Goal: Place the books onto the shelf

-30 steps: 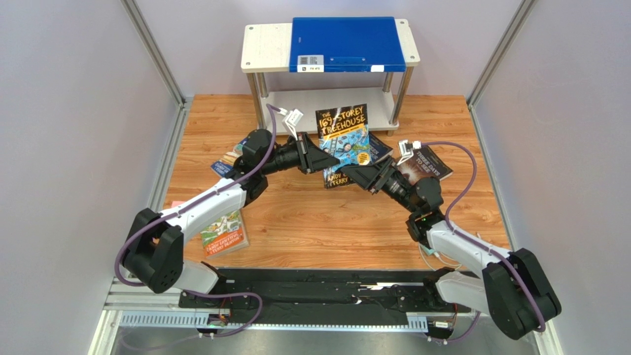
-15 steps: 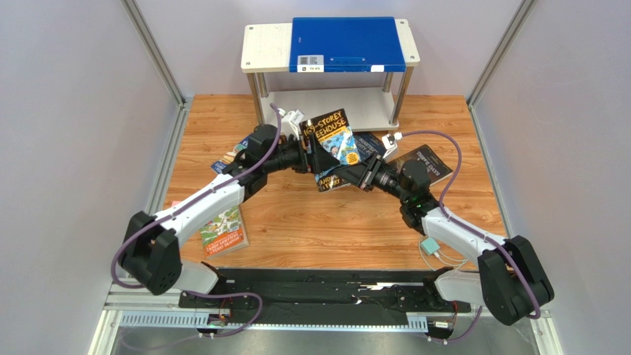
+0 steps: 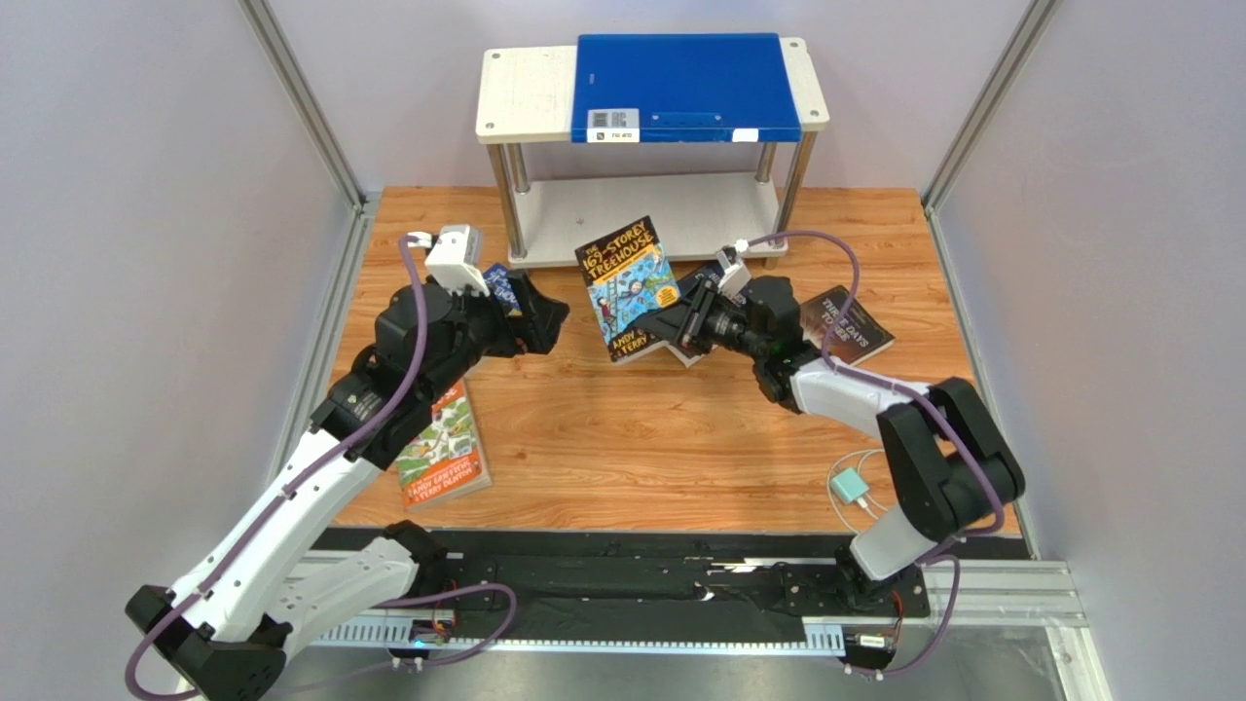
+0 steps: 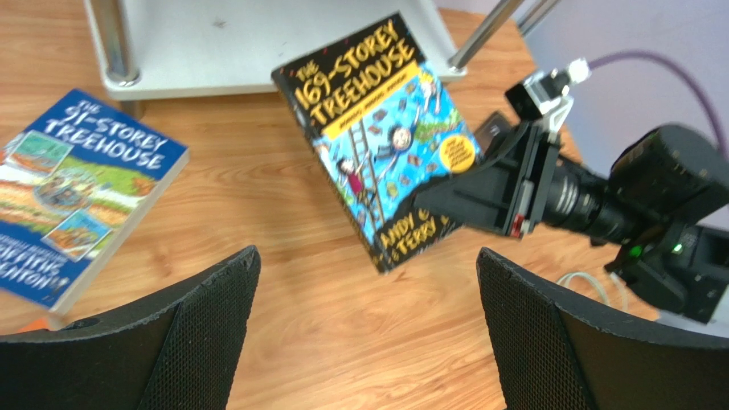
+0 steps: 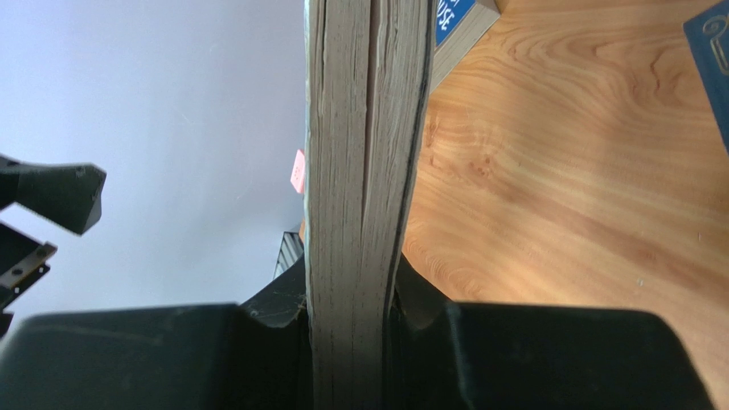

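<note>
Books: none is sitting on the shelf [image 3: 524, 97] yet. Entries are running left to right.

1. Cartoon-cover book with an orange-red band [image 3: 446, 460]: lying flat on the wooden table [image 3: 629, 438] near its left edge, partly under the left arm.
2. Left gripper [image 3: 538, 314]: jaws are standing spread wide and gripping nothing. In the wrist view its black fingers [image 4: 201, 329] are framing the scene ahead.
3. 91-Storey Treehouse book [image 4: 81, 192]: blue cover, lying face up on the table just beside the left gripper, near the shelf's left front post.
4. Shelf: standing at the far edge of the table, two white boards on silver posts. A blue folder [image 3: 688, 85] is lying on the upper board.
5. 169-Storey Treehouse book [image 3: 626, 285]: hanging tilted off the table, just in front of the shelf's lower board, between the two grippers.
6. Right gripper [image 3: 677, 324]: pinching that book by its lower corner. In the wrist view the page edge is running up between the fingers [image 5: 428, 312].
7. Navy book [image 5: 712, 51]: only a corner is showing.
8. Dark book [image 3: 851, 324]: lying flat to the right, partly behind the right arm.
9. White cable [image 3: 853, 489]: lying on the table near the right arm's base.
</note>
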You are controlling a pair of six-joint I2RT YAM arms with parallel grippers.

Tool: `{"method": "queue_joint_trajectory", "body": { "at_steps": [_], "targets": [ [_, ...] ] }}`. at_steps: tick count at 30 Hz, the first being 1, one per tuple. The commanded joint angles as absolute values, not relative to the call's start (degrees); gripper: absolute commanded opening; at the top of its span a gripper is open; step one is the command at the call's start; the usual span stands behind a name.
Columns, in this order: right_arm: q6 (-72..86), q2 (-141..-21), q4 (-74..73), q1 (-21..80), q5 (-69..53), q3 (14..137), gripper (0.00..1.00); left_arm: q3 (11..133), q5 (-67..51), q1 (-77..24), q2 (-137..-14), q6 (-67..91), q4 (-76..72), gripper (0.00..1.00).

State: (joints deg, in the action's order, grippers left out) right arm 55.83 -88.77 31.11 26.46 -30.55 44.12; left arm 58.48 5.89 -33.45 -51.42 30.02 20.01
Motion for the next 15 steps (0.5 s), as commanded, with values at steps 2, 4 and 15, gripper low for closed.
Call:
{"method": "queue_joint_trajectory", "body": {
  "at_steps": [2,4,15],
  "targets": [
    [57.0,-94.9,40.2,26.9,-30.7,53.6,0.0,61.3,9.1,-33.7,-52.2,25.1,27.8,1.0],
    [57.0,-97.3,39.1,27.2,-30.5,58.1,0.0,61.6,8.3,-33.7,-52.6,24.7,28.1,1.0],
    [59.4,-117.0,35.2,27.2,-28.8,80.7,0.0,63.0,7.3,-33.7,-49.5,21.8,29.4,1.0]
  ]
}}
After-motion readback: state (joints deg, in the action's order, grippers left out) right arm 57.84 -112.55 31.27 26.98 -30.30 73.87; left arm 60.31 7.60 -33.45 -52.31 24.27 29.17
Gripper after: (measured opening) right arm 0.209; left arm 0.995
